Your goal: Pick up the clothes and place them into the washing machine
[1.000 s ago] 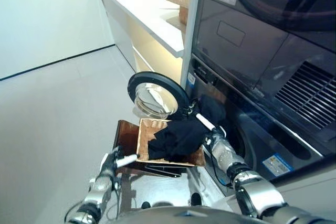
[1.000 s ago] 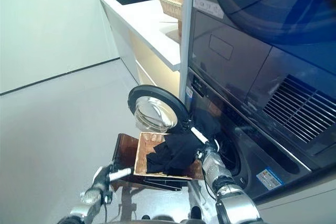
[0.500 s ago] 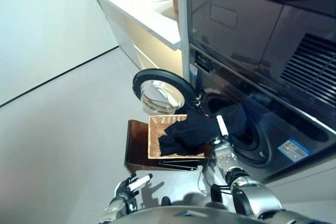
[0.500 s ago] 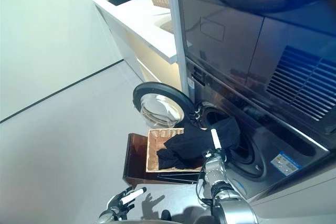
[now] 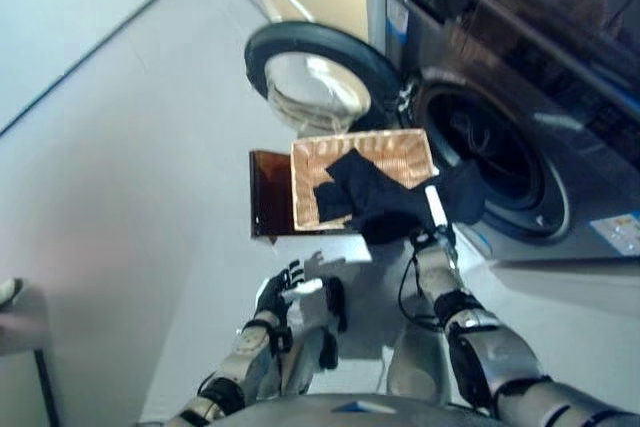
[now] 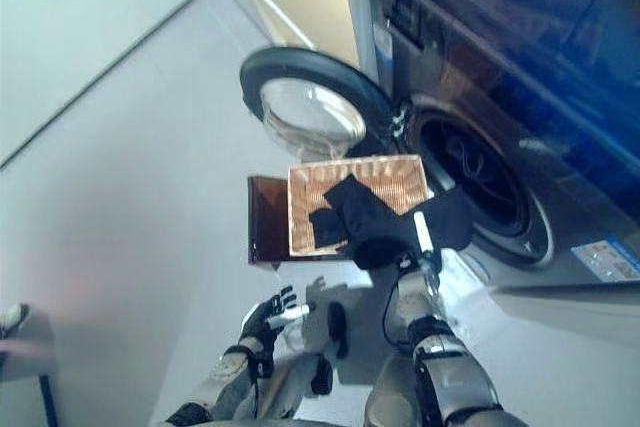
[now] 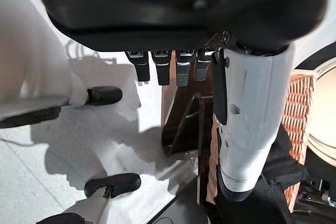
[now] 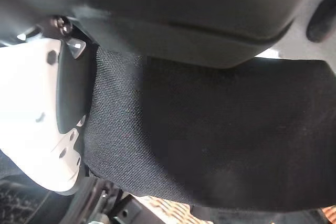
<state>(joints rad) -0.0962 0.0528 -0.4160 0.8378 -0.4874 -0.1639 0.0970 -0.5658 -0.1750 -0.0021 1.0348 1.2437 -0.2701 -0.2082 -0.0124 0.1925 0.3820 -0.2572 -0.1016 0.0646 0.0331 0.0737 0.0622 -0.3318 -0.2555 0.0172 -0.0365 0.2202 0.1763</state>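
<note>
The right hand (image 5: 432,232) is clenched on a black garment (image 5: 385,199), its white-covered thumb pressed against the cloth (the right wrist view is almost filled by the dark fabric lying across the palm). The garment drapes from the hand back into the wicker basket (image 5: 312,175), another black garment lying on the basket's woven floor and the bunched end at the hand, just beside the washing machine drum opening (image 5: 490,157). The basket rests on a dark brown stool (image 5: 266,195), below the open round door (image 5: 310,77). The left hand (image 5: 278,292) hangs low over the floor, fingers relaxed, holding nothing.
</note>
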